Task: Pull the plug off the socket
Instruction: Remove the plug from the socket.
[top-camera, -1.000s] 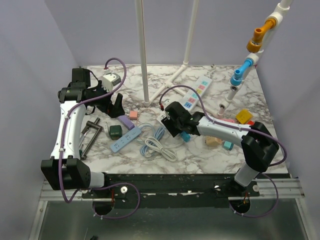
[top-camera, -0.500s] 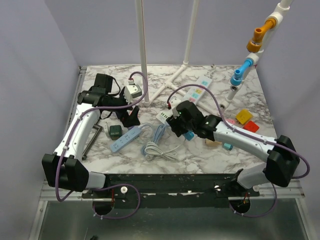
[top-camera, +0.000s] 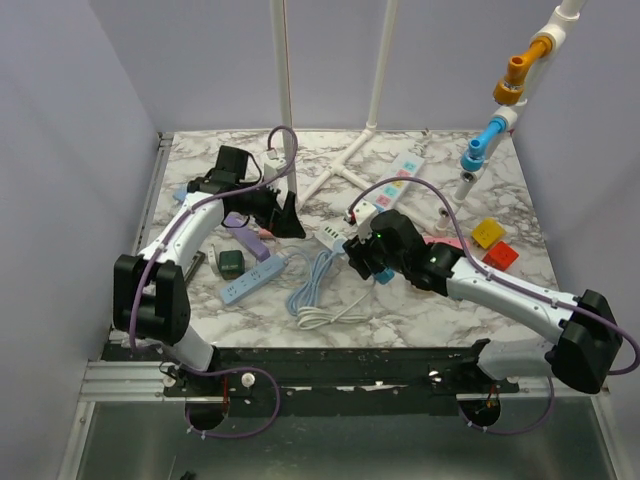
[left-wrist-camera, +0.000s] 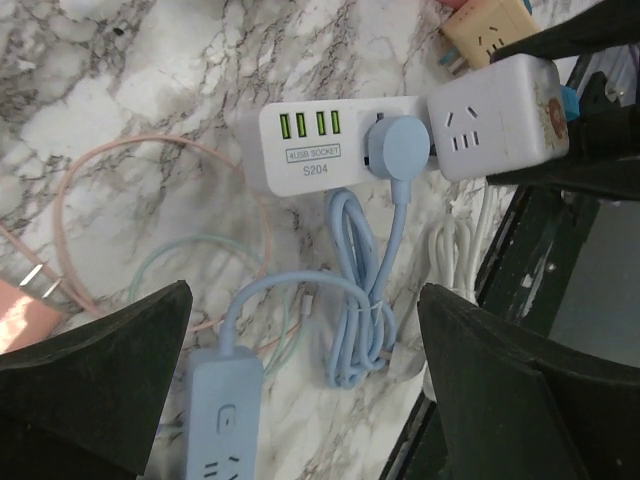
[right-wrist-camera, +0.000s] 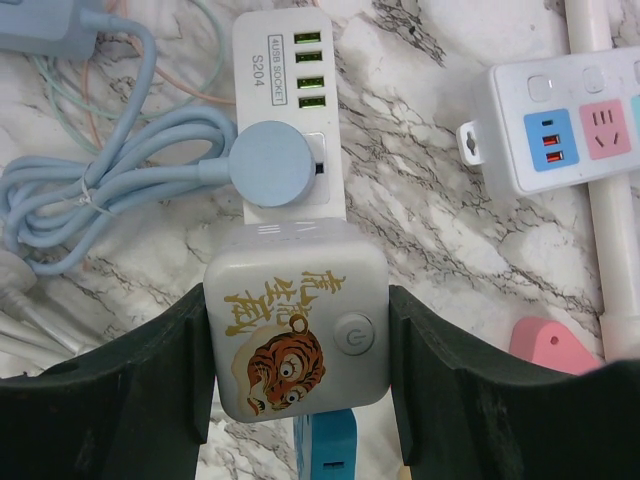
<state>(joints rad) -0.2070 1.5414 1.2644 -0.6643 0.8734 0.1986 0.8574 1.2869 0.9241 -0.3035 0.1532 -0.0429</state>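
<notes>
A white socket strip (right-wrist-camera: 283, 50) with green USB ports is held up above the marble, and a tiger-print cube (right-wrist-camera: 297, 333) forms its near end. A round pale blue plug (right-wrist-camera: 275, 165) sits pushed into the strip, its cable running off left. My right gripper (right-wrist-camera: 297, 340) is shut on the tiger cube, one finger on each side. My left gripper (left-wrist-camera: 305, 300) hangs open above the blue cable bundle (left-wrist-camera: 360, 330), a short way from the plug (left-wrist-camera: 400, 160). From above, the left gripper (top-camera: 278, 215) is just left of the socket (top-camera: 330, 237) and the right gripper (top-camera: 362, 255) is on its right end.
A pale blue power strip (top-camera: 252, 278) and a white cable coil (top-camera: 325, 318) lie in front of the socket. A white strip with coloured sockets (top-camera: 395, 180) and a PVC pipe frame (top-camera: 340, 170) stand behind it. A green adapter (top-camera: 231, 263) and red (top-camera: 500, 255) and yellow (top-camera: 487, 232) blocks lie around.
My left arm has swung from the back left toward the middle, ending beside the socket. The right arm has shifted slightly right, keeping hold of the cube.
</notes>
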